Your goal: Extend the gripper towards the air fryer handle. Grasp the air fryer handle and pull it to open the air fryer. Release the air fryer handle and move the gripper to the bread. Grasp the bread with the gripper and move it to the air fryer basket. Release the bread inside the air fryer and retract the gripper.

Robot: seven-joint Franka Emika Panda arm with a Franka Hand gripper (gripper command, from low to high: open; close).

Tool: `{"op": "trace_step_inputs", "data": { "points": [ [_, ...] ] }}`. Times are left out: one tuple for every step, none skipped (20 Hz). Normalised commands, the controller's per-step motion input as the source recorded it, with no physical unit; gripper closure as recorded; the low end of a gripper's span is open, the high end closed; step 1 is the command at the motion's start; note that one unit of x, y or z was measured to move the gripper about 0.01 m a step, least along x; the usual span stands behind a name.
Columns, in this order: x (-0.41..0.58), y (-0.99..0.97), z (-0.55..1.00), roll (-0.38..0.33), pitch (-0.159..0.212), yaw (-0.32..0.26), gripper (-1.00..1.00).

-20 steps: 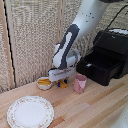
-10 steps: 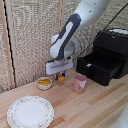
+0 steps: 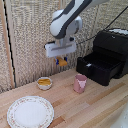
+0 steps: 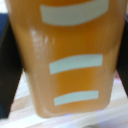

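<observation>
Gripper (image 3: 62, 61) clenched on bread (image 3: 62, 61), held high above the table (image 3: 95, 107). Open air fryer basket (image 3: 100, 64) lies toward exterior view's right of gripper, lower.

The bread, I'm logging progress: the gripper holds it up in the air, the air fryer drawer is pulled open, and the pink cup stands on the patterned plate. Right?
Not quite. In the exterior view the pink cup stands on the wooden table, apart from the patterned plate. The rest holds: the gripper has the bread lifted, and the air fryer basket is pulled open.
</observation>
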Motion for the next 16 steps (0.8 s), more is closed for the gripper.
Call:
{"op": "trace_step_inputs", "data": {
  "points": [
    [0.071, -0.07, 0.6, -0.033, -0.035, -0.313, 1.0],
    [0.074, -0.13, 0.58, -0.008, -0.042, -0.302, 1.0],
    [0.066, -0.07, 0.46, -0.016, -0.086, -0.308, 1.0],
    [0.0, -0.09, 0.56, 0.061, -0.057, -0.288, 1.0],
    [0.0, -0.12, 0.57, 0.095, -0.045, -0.272, 1.0],
    [0.0, -0.14, 0.62, 0.114, -0.027, -0.268, 1.0],
    [-0.006, -0.18, 0.61, 0.116, -0.018, -0.264, 1.0],
    [0.0, -0.21, 0.54, 0.12, -0.036, -0.247, 1.0],
    [0.0, -0.26, 0.52, 0.11, -0.044, -0.235, 1.0],
    [0.0, -0.33, 0.54, 0.107, -0.039, -0.218, 1.0],
    [0.0, -0.42, 0.56, 0.114, -0.022, -0.19, 1.0],
    [0.0, -0.52, 0.54, 0.114, -0.012, -0.162, 1.0],
    [0.0, -0.61, 0.49, 0.116, -0.004, -0.132, 1.0],
    [-0.026, -0.69, 0.43, 0.104, 0.0, -0.116, 1.0],
    [-0.046, -0.72, 0.32, 0.103, 0.0, -0.11, 1.0],
    [-0.031, -0.73, 0.24, 0.103, 0.0, -0.108, 1.0]
  ]
}}
